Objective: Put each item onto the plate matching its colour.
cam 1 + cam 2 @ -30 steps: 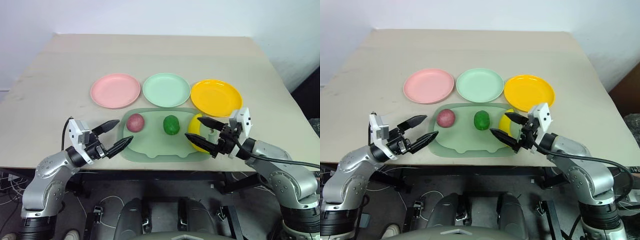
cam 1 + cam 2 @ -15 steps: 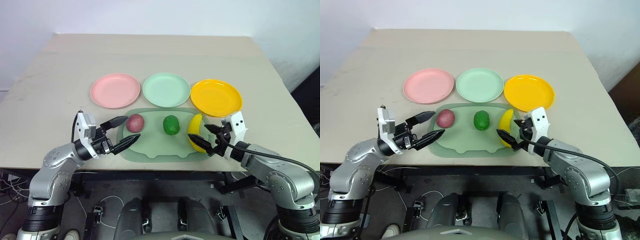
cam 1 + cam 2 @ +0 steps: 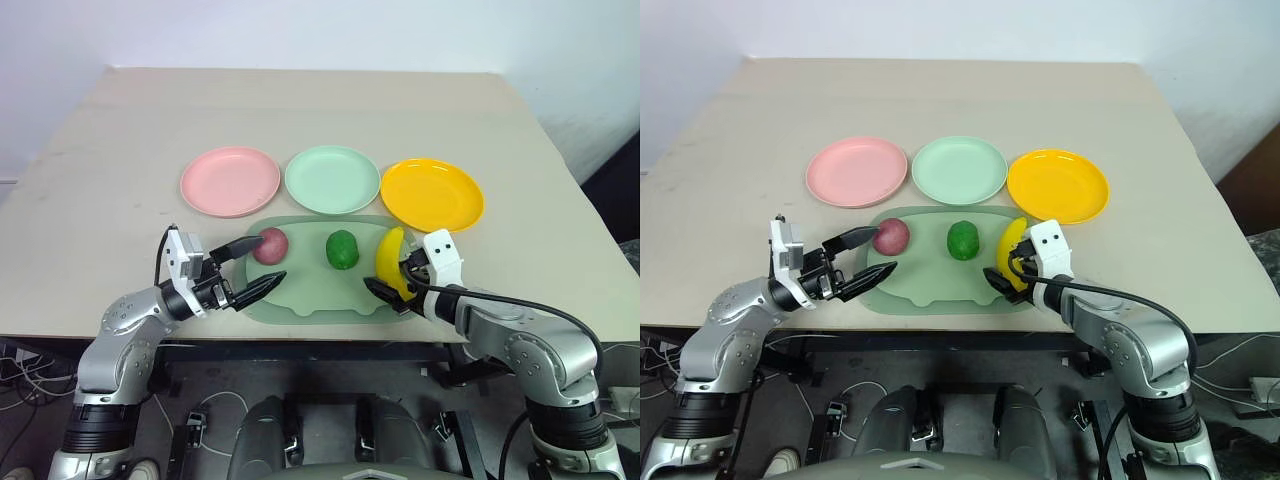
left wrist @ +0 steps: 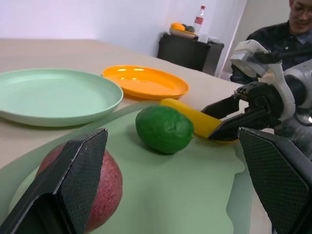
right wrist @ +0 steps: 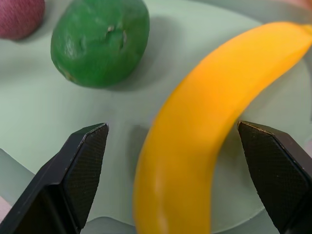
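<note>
Three fruits we see on tray [image 3: 300,300]: red ball [image 3: 270,245], green oval [image 3: 342,249], banana [image 3: 389,263]. Right gripper [image 3: 392,278] spread wide astride banana, left gripper [image 3: 247,265] spread beside ball, plates [image 3: 332,180] bare behind.

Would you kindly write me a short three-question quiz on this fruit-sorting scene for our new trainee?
1. True or false: the curved yellow toy banana already lies on the round orange-yellow plastic plate.
2. Which toy sits between the open fingers of the left gripper? A) maroon-red ball B) dark green oval C) none
3. Fill in: all three toys rest on the pale green rounded ____.

Key: 1 false, the right gripper stands open astride it on the tray; 2 C; 3 tray.
</note>
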You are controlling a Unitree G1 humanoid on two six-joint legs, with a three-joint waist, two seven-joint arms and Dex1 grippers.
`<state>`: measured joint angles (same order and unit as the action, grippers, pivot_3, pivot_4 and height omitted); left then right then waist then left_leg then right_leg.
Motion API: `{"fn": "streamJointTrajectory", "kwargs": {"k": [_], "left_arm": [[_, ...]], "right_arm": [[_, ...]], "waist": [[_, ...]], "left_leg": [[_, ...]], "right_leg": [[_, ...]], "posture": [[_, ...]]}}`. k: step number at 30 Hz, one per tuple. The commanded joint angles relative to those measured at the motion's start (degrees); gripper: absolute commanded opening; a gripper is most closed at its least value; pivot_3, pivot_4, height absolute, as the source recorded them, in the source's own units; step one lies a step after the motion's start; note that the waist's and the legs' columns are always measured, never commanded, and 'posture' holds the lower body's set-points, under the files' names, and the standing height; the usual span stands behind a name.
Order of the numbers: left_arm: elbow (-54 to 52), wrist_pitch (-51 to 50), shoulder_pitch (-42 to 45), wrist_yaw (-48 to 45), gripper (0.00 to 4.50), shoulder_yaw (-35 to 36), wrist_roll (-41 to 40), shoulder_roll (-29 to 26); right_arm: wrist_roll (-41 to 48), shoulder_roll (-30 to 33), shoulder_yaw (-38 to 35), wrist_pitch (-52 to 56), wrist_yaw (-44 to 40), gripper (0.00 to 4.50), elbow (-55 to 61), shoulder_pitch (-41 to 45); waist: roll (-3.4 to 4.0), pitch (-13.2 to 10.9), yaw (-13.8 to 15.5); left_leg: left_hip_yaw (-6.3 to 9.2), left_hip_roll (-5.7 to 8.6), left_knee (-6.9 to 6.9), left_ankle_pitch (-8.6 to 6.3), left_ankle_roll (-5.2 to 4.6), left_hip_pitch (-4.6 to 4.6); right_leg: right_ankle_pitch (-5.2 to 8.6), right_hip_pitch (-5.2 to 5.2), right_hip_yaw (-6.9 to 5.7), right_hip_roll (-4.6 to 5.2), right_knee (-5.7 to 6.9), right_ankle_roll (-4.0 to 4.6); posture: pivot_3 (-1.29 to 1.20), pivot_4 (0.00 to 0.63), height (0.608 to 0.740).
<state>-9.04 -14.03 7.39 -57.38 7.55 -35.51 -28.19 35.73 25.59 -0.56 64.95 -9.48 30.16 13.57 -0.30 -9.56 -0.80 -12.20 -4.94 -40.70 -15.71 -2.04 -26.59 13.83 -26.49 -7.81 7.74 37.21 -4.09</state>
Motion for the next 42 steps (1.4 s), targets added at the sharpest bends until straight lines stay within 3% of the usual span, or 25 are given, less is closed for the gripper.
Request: {"fn": "streamJointTrajectory", "kwargs": {"k": [1,7,8,15,19,22,27,33,39,42], "left_arm": [[-0.5,1.5,1.0,-0.6,4.5,0.6,0.1,-0.3],[0.3,1.9,1.1,-1.2,4.5,1.0,0.1,-1.0],[0.4,1.9,1.1,-1.3,4.5,0.9,0.1,-1.1],[0.7,2.1,1.1,-1.5,4.5,0.9,0.1,-1.1],[0.5,1.9,1.2,-1.3,4.5,0.9,0.0,-1.2],[-0.1,1.6,1.5,-0.7,4.5,1.1,-0.1,-1.3],[-2.2,1.3,-0.4,0.9,4.5,1.8,-0.3,-1.3],[-4.2,1.5,-2.3,2.7,4.5,2.4,-0.4,-1.2],[-6.0,1.3,-3.5,4.4,4.5,2.5,-0.5,-1.1],[-7.5,0.9,-4.5,5.7,4.5,2.6,-0.2,-1.5]], "right_arm": [[-1.3,0.1,0.2,-0.1,-0.1,3.89,1.2,0.4],[-3.9,0.1,0.9,-0.4,0.0,1.86,0.6,0.3],[-3.8,0.1,0.6,-0.7,-0.5,1.74,1.0,0.2],[2.8,1.0,-7.9,-1.0,-5.5,1.74,6.0,1.7],[4.4,1.4,-11.9,-0.8,-5.3,1.74,3.3,8.6],[1.7,1.9,-11.9,-1.9,-4.6,1.74,-4.2,14.5],[-10.7,4.4,-4.4,-14.6,-6.9,1.74,-24.8,22.9],[-16.0,3.2,-1.7,-22.1,-11.7,1.74,-43.9,30.6],[-18.7,1.8,-0.4,-24.0,-15.1,1.74,-53.5,34.9],[-20.3,1.2,-0.3,-25.3,-14.8,2.74,-55.0,35.8]], "waist": [[0.0,0.0,0.0],[0.0,0.0,-0.2],[0.0,0.0,-0.2],[0.0,0.0,0.0],[0.02,0.0,-0.3],[0.02,0.0,-0.3],[0.03,0.0,-0.2],[0.08,0.0,-0.6],[0.1,-0.1,-1.0],[0.1,-0.1,-1.4]], "left_leg": [[0.0,0.0,0.0,0.0,0.0,0.0],[-0.01,-0.01,0.0,0.0,0.01,0.0],[-0.01,-0.01,0.0,0.0,0.01,0.02],[-0.01,-0.01,0.0,0.0,0.0,-0.03],[-0.02,-0.01,0.0,0.0,0.0,0.0],[-0.01,-0.01,0.0,0.0,0.0,0.04],[-0.08,0.03,0.0,0.01,-0.01,0.0],[-0.16,0.07,0.0,0.14,-0.07,-0.04],[-0.18,0.06,0.0,0.14,-0.07,-0.05],[-0.17,0.05,0.0,0.14,-0.06,-0.05]], "right_leg": [[0.0,-0.01,0.0,0.0,0.0,0.0],[0.0,0.01,0.0,-0.02,0.0,0.0],[0.0,-0.01,0.0,-0.02,0.0,0.0],[0.0,-0.01,0.01,-0.01,0.0,0.0],[-0.01,0.02,0.02,-0.03,0.02,-0.01],[-0.01,-0.06,0.01,-0.03,0.01,0.0],[-0.01,0.01,0.02,-0.01,0.02,-0.01],[-0.1,-0.03,0.04,-0.09,0.14,-0.2],[-0.1,-0.05,0.05,-0.08,0.18,-0.22],[-0.1,-0.06,0.05,-0.07,0.21,-0.23]], "posture": [[0.0,0.15,0.695],[0.0,0.15,0.695],[0.0,0.15,0.695],[0.0,0.15,0.695],[0.0,0.15,0.695],[0.0,0.15,0.695],[0.0,0.15,0.695],[0.0,0.15,0.695],[0.0,0.15,0.695],[0.0,0.15,0.695]]}}
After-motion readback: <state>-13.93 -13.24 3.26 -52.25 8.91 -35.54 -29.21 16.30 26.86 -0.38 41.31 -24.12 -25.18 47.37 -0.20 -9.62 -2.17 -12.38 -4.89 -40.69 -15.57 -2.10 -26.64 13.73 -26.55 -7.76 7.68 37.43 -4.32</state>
